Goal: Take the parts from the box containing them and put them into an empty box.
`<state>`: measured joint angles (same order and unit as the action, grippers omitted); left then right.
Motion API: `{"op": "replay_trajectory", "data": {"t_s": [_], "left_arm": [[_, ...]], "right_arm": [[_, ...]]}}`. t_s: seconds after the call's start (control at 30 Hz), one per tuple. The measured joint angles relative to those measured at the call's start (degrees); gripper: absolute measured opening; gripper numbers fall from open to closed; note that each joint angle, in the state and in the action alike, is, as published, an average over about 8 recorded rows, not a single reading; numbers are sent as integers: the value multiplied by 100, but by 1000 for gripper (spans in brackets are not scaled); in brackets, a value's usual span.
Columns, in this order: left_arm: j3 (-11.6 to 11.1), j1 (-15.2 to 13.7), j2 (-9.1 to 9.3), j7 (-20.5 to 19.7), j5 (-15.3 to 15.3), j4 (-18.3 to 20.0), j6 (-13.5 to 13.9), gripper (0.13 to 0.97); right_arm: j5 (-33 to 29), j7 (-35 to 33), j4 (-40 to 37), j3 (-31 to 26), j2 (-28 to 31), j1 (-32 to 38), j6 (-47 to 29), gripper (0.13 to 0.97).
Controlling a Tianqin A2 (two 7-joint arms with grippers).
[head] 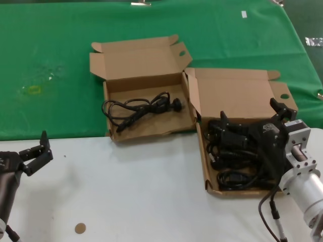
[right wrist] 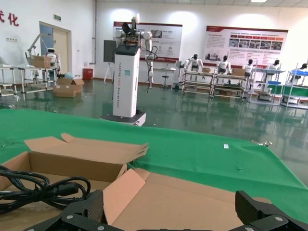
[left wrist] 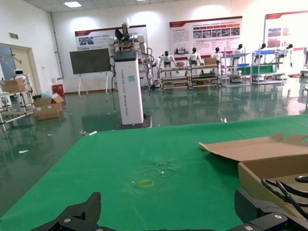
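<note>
Our left gripper (head: 39, 151) waits low at the left edge of the white table (head: 136, 186), its fingers spread and holding nothing, well apart from both boxes. In the left wrist view its two dark fingertips (left wrist: 77, 214) stand wide of each other above the green cloth (left wrist: 144, 163).

Moving right, we see the box with the wavy front lip (head: 151, 130) lying open where the cloth meets the table, its lid folded back. One coiled black cord (head: 139, 108) lies inside it, plug toward the right wall.

Just beside it on the right sits the box with the straight front lip (head: 237, 91), also open, and the pile of black cords (head: 234, 166) fills its tray.

Our right gripper (head: 250, 118) hangs over this box, directly above the pile, with its jaws parted: one finger over the box's left part, the other near the lid's right edge. It pinches nothing, and we cannot tell whether the fingertips touch the cords. In the right wrist view the tips (right wrist: 79, 211) frame the brown lid.
</note>
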<state>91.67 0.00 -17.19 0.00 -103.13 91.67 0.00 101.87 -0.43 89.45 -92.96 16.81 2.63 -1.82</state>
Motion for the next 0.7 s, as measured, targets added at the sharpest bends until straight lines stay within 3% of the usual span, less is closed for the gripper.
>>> {"op": "replay_trajectory", "data": {"t_s": [0.7], "left_arm": [[0, 0, 0, 0, 0, 0, 0, 966]], "right_arm": [[0, 0, 0, 0, 0, 0, 0, 966]]}}
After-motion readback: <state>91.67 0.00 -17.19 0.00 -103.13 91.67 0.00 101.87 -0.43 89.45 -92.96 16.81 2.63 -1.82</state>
